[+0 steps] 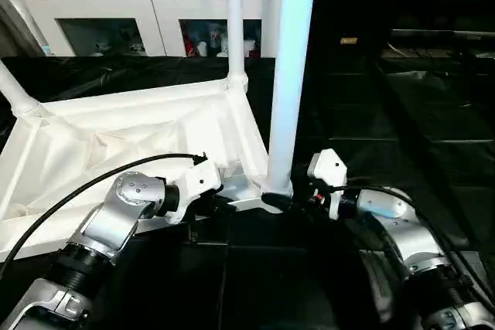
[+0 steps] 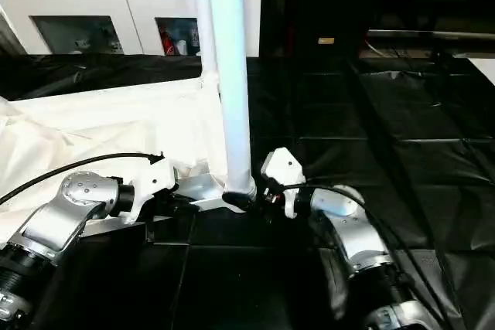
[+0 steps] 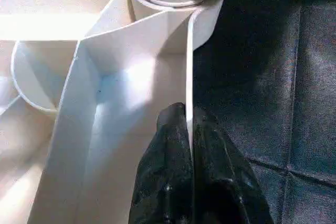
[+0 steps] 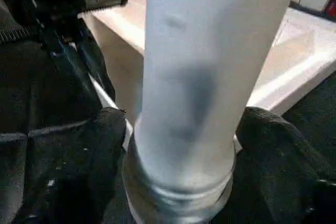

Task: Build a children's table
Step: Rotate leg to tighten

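Observation:
The children's table lies upside down, its white rimmed top (image 1: 116,137) on the black sheet. Three white legs stand up from its corners: the near one (image 1: 290,75), a far one (image 1: 234,21) and one at the left (image 1: 15,90). My left gripper (image 3: 188,124) is shut on the thin rim (image 3: 190,66) of the top, close to the near corner socket. My right gripper (image 4: 181,129) sits at the base of the near leg (image 4: 210,51), one black finger (image 4: 100,145) pressed on each side just above the ribbed collar.
The big black-sheeted table (image 1: 402,113) stretches to the right and front of the white top. A white glass-door cabinet (image 1: 116,13) stands behind it. A black cable (image 1: 93,179) arcs over my left forearm.

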Tool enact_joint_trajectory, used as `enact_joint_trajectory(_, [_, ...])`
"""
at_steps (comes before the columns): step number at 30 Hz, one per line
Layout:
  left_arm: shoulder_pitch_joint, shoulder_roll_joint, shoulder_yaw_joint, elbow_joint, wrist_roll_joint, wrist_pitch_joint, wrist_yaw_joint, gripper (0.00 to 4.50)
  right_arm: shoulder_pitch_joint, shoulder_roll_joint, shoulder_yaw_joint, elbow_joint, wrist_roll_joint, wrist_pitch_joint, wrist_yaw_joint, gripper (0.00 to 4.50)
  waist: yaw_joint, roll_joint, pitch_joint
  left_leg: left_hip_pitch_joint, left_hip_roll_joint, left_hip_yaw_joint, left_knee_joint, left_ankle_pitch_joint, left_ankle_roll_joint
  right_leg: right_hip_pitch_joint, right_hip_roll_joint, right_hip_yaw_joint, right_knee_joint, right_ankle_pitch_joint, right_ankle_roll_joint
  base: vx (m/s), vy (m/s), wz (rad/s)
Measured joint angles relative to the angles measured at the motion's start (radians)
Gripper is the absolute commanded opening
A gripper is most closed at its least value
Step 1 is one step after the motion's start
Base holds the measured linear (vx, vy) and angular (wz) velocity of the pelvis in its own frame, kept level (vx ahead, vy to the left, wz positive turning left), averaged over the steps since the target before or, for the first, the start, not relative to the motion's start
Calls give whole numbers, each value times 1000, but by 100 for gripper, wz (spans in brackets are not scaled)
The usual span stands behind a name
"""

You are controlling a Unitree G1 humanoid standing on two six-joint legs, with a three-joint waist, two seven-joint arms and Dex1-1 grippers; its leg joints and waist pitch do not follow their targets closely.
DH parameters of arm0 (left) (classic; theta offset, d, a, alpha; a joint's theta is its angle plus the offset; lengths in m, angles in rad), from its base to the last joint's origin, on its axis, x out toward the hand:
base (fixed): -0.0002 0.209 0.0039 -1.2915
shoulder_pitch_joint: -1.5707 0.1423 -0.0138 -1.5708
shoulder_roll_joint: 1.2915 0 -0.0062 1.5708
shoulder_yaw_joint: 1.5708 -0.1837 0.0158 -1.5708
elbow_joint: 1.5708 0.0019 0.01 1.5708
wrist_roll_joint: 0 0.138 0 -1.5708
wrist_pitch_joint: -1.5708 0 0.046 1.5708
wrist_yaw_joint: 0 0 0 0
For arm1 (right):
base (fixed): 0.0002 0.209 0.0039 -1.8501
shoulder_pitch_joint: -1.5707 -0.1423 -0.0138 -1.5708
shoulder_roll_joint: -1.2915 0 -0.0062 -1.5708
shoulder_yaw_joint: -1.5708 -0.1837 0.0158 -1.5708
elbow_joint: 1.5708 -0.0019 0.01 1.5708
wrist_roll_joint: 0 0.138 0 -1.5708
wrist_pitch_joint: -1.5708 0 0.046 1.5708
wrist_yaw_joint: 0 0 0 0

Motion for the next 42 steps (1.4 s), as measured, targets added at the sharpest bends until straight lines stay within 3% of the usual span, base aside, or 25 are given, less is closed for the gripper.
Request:
enact_joint_trajectory(2, [0, 0, 0, 0, 0, 0, 0, 0, -2, -1, 7, 17, -11, -13, 2, 311, 0, 0, 0, 0, 0, 0, 0, 0, 0, 0, 0, 0, 0, 0, 0, 0, 0, 0])
enact_joint_trajectory(8, [0, 2, 0, 0, 0, 2, 2, 0, -23, 1, 8, 46, -17, -23, 13, 273, -2, -1, 0, 0, 0, 0, 1, 0, 0, 0, 0, 0, 0, 0, 0, 0, 0, 0])
enact_joint_trajectory(21, [0, 6, 9, -5, -1, 24, 11, 0, -24, 46, -7, 69, -16, -29, -14, 267, -3, -10, 4, 3, 2, 0, 1, 0, 0, 0, 3, 2, 2, 0, 0, 0, 0, 0])
enact_joint_trajectory(29, [-54, -134, 23, 59, 54, 94, 203, 0, 3, 234, -93, 124, -68, -22, -429, 266, 0, -6, 1, 8, 0, 0, 0, 0, -9, 4, 4, 6, 1, 1, -1, 0, 0, 0])
enact_joint_trajectory(35, [-100, -247, 29, 135, 95, 117, 351, 0, -62, 340, -117, 202, -145, 18, -740, 265, 0, -2, -4, 10, 0, 1, -1, 0, -11, 9, 3, 6, -2, -2, 4, 0, 0, 0])
enact_joint_trajectory(41, [-111, -256, 17, 164, 114, 86, 362, 0, -68, 358, -124, 211, -167, 25, -778, 265, 0, -5, -10, 10, -1, 0, -4, 0, -11, 11, 3, 6, -7, -3, 4, 0, 0, 0])
enact_joint_trajectory(42, [-110, -252, 16, 164, 114, 81, 356, 0, -66, 354, -124, 209, -165, 26, -765, 300, 0, -6, -11, 10, 0, 0, -5, 0, -11, 11, 3, 6, -7, -3, 4, 0, 0, 0])
